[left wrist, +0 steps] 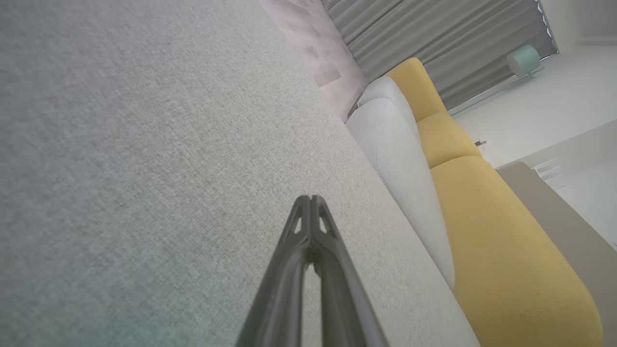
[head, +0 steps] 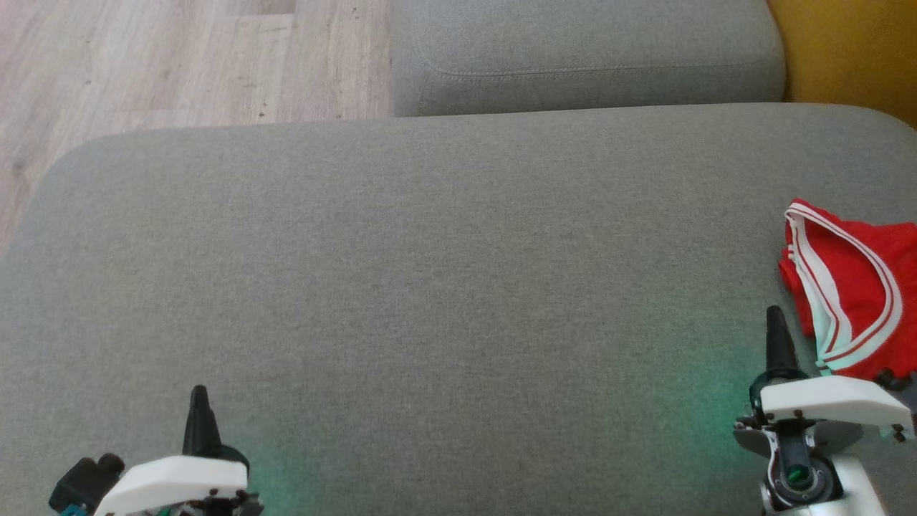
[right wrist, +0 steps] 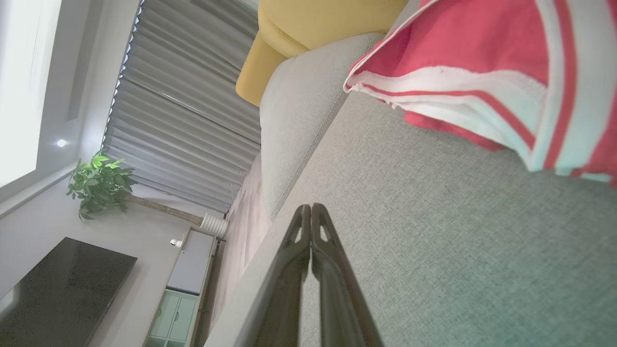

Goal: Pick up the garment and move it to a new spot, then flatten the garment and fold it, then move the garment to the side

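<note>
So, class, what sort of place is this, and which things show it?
Probably a home living room: a grey fabric sofa cushion, a yellow upholstered seat, a leafy green houseplant.

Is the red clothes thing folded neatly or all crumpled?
Fairly neatly folded: the red garment lies in a folded bundle on the grey sofa cushion, its white-striped trim curving smoothly.

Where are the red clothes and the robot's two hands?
Red clothes point(head: 856, 283): head view, on the red middle part.
Left hand point(head: 198, 394): head view, where its closed fingertips meet.
Right hand point(head: 774, 314): head view, where its closed fingertips meet.
</note>
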Controlling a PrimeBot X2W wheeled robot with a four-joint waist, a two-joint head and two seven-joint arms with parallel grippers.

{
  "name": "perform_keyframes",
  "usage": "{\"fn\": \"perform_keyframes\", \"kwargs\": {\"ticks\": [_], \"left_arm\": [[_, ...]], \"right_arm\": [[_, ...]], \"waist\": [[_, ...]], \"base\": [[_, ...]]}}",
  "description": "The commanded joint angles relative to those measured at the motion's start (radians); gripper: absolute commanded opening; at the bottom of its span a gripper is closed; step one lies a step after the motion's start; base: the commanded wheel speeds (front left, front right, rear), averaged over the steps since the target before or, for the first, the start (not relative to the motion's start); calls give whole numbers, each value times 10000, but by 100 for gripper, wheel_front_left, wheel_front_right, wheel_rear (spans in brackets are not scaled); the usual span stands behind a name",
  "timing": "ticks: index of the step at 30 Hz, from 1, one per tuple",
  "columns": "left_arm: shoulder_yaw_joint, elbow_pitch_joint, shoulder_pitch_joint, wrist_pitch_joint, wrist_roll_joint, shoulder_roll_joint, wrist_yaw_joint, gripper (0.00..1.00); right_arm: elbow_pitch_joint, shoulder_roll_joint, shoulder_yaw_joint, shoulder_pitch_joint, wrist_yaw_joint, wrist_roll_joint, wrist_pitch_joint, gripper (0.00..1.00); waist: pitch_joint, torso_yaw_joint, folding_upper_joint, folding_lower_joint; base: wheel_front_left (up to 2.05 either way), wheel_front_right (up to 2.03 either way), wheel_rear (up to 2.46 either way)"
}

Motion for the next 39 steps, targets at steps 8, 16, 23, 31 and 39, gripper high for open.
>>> {"fn": "perform_keyframes", "kwargs": {"ticks": [8,16,23,31,39], "left_arm": [[433,-542,-625,280,-1117,35,-125,0],[568,-678,-682,517,-2057,38,-200,0],[686,-797,-731,723,-2880,40,-266,0],[804,-916,-780,930,-3703,43,-331,0],[938,-1052,-836,1166,-4639,45,-406,0]], "right_arm": [[-706,-49,12,-105,-5,1096,298,0],[-979,-52,-79,-42,-6,1995,530,0],[-1217,-54,-159,13,-6,2782,733,0],[-1456,-56,-238,68,-6,3569,936,0],[-1728,-59,-329,131,-7,4465,1166,0]], "waist": [[12,-62,0,0],[23,-122,0,0],[33,-174,0,0],[42,-226,0,0],[53,-285,0,0]], "base": [[0,0,0],[0,0,0],[0,0,0],[0,0,0],[0,0,0]]}}
